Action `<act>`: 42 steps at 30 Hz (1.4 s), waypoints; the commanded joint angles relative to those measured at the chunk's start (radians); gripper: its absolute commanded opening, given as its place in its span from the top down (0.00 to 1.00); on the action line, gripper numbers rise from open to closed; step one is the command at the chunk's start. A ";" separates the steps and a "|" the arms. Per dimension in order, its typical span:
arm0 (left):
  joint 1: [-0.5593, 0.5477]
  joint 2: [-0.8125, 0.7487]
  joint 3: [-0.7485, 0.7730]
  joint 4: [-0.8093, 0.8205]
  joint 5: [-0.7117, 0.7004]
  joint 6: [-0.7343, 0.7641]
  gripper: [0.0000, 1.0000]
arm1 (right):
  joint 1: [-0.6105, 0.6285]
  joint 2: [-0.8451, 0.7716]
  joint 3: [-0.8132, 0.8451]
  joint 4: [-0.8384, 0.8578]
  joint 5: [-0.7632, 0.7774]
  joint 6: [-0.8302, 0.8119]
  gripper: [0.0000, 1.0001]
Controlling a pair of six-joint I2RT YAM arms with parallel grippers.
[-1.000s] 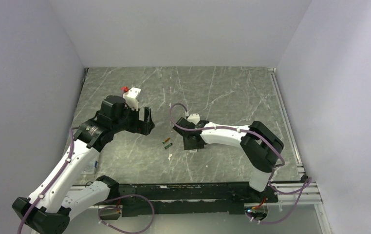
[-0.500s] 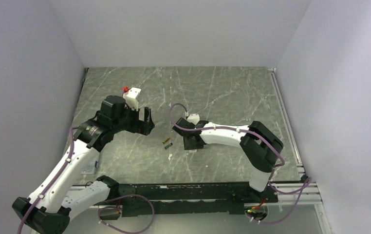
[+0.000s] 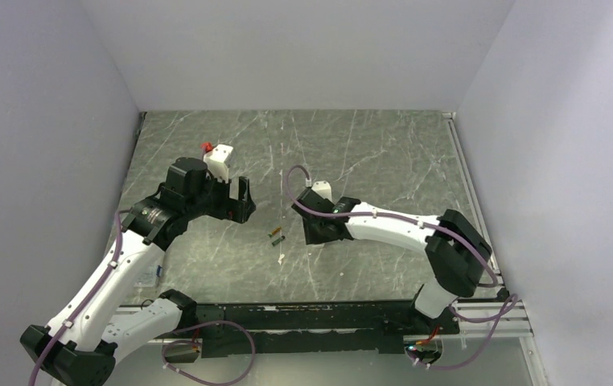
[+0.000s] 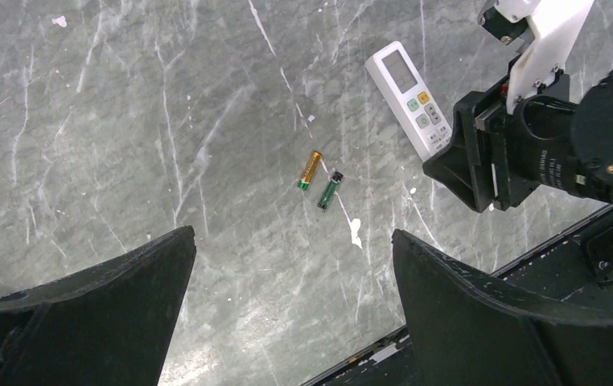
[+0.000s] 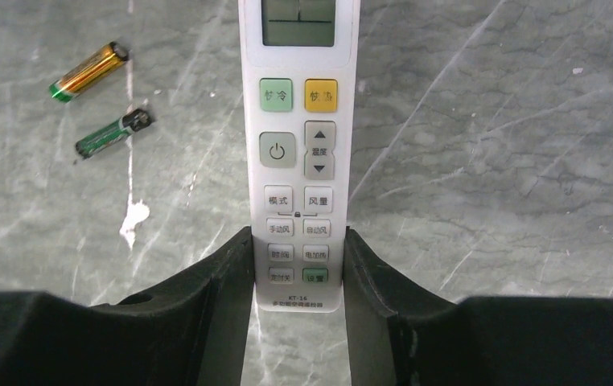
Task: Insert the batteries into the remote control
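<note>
Grip of the right pincer closed on the button end of the remote control, held face up just above the desk, gold battery and green battery side by side just left of it, left pincer spread wide, nothing held.

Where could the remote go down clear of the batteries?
Bare marble lies right of the remote control, toward the right rail of the table, and along the back wall. Crowded: the centre, where the gold battery and green battery lie left of the remote, between the open left gripper and the right gripper holding it.
</note>
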 commanded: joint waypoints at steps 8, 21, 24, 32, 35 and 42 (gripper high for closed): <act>-0.001 0.028 0.002 0.038 0.099 -0.044 0.01 | 0.004 -0.173 -0.069 0.089 -0.174 -0.229 1.00; 0.001 0.131 -0.038 0.089 0.239 -0.305 0.01 | 0.005 -0.356 -0.152 0.172 -0.346 -0.434 1.00; 0.007 0.157 -0.047 0.104 0.288 -0.349 0.03 | 0.007 -0.396 -0.182 0.197 -0.361 -0.477 1.00; 0.075 0.189 -0.090 0.186 0.490 -0.453 0.07 | 0.033 -0.498 -0.263 0.296 -0.375 -0.568 1.00; 0.113 0.196 -0.109 0.209 0.565 -0.483 0.09 | 0.059 -0.541 -0.307 0.363 -0.369 -0.612 1.00; 0.136 0.187 -0.140 0.238 0.675 -0.528 0.13 | 0.115 -0.564 -0.340 0.423 -0.364 -0.716 1.00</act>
